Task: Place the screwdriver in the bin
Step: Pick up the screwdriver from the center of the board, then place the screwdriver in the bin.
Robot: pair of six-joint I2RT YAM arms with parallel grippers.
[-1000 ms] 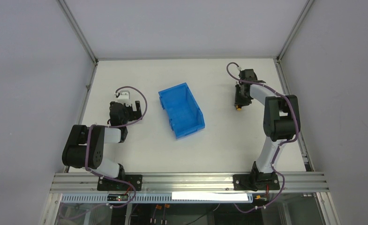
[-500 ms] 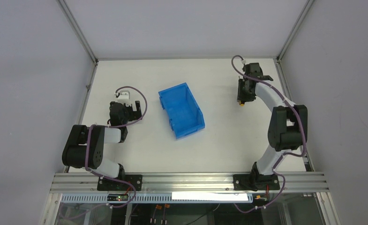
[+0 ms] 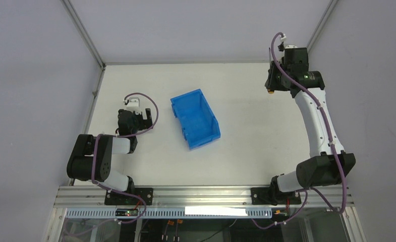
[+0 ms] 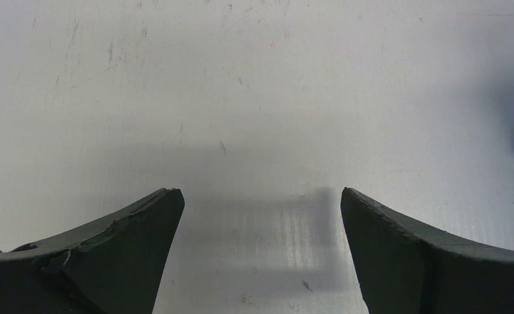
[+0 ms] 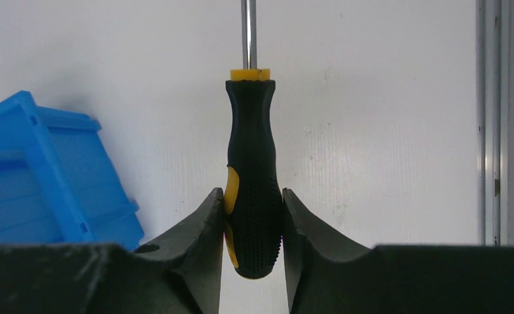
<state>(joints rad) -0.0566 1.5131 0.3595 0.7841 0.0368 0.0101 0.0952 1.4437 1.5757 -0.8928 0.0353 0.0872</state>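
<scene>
- The screwdriver (image 5: pixel 251 144) is clamped by its handle between the closed jaws of the right gripper (image 5: pixel 253 216), shaft pointing ahead, ready for carrying.
- The bin (image 5: pixel 41 176) is seen left of those jaws, beyond them.
- The jaws of the left gripper (image 4: pixel 260 219) are spread wide, nothing held.

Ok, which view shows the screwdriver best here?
The right wrist view: the screwdriver fills the centre, its handle pinched in the right hand. The top external view shows only an orange speck at that hand; the left wrist view shows none of it.
</scene>
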